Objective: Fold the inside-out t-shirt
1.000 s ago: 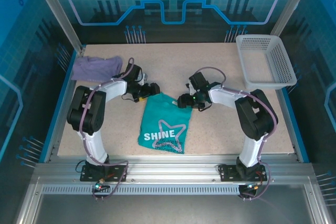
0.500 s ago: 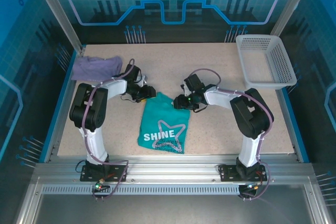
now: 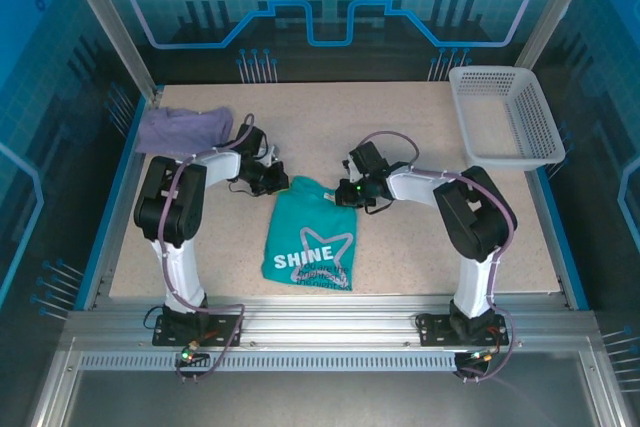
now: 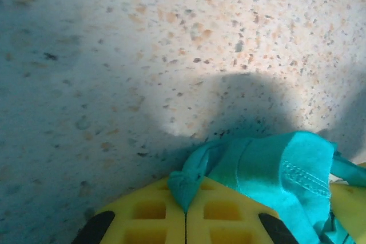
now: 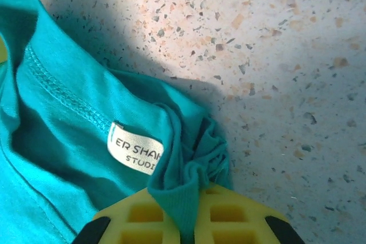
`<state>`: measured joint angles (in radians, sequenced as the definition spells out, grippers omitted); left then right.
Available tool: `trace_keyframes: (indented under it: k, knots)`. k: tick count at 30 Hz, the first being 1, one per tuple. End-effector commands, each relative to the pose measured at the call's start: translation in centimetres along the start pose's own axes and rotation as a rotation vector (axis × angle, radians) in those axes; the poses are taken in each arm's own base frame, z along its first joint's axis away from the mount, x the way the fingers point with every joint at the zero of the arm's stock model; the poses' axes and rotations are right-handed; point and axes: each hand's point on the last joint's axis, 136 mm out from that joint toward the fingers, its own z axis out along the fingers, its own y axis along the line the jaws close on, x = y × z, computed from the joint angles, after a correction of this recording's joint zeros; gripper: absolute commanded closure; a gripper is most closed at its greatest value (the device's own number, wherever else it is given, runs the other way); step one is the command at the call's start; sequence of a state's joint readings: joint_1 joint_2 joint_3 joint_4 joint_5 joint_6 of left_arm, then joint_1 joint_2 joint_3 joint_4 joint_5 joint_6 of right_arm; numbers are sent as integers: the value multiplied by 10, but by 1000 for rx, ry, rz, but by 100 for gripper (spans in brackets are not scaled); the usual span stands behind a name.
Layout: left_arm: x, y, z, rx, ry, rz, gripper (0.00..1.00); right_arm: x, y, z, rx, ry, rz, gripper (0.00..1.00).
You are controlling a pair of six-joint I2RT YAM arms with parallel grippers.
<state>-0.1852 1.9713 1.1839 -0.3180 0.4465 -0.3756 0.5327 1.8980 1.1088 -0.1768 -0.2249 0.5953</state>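
Open speckled surface [image 3: 320, 122] runs along the far side, between the lavender shirt [image 3: 183, 129] at the far left and the white mesh basket [image 3: 505, 117] at the far right. The teal t-shirt [image 3: 310, 237] covers the middle. A bare strip lies on each side of it, bounded by the left arm [image 3: 165, 212] and the right arm [image 3: 480, 222]. The left claw [image 3: 276, 179] and right claw [image 3: 345, 192], each pinching the shirt's far edge, leave a narrow gap between them. Slanted frame posts [image 3: 108, 22] hem in the far corners.

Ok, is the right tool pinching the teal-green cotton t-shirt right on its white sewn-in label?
No, the right tool grips a bunched fold of the teal-green t-shirt; the white label lies free beside it.
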Motion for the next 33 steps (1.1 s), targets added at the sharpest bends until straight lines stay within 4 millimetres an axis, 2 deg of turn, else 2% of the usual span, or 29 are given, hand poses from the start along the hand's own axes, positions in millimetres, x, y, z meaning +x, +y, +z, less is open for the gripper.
trace_keyframes:
  k: [1,4,10,15,19,22,24,27,31,33]
  knots:
    - [-2,-13,-4,73,-9,-10,100,-23,16,-21,-52,-95,-35,100]
    - [-19,-36,-27,121,-81,20,100,-42,25,-44,-87,-167,-51,100]
    - [-62,-76,-85,189,-253,66,100,-91,40,-96,-144,-338,-90,100]
    - [-105,-125,-134,260,-383,130,100,-147,63,-137,-164,-466,-194,100]
    - [-139,-166,-176,307,-480,196,100,-196,87,-180,-201,-575,-288,100]
    - [-150,-189,-203,341,-540,235,100,-216,106,-206,-230,-631,-365,100]
    - [-149,-196,-214,357,-562,254,100,-216,116,-211,-256,-638,-409,100]
    - [-133,-185,-207,361,-565,250,100,-200,110,-199,-254,-612,-433,100]
    - [-92,-154,-181,382,-537,206,100,-153,88,-167,-258,-541,-421,100]
    - [-59,-143,-170,398,-504,186,100,-117,78,-151,-265,-483,-401,100]
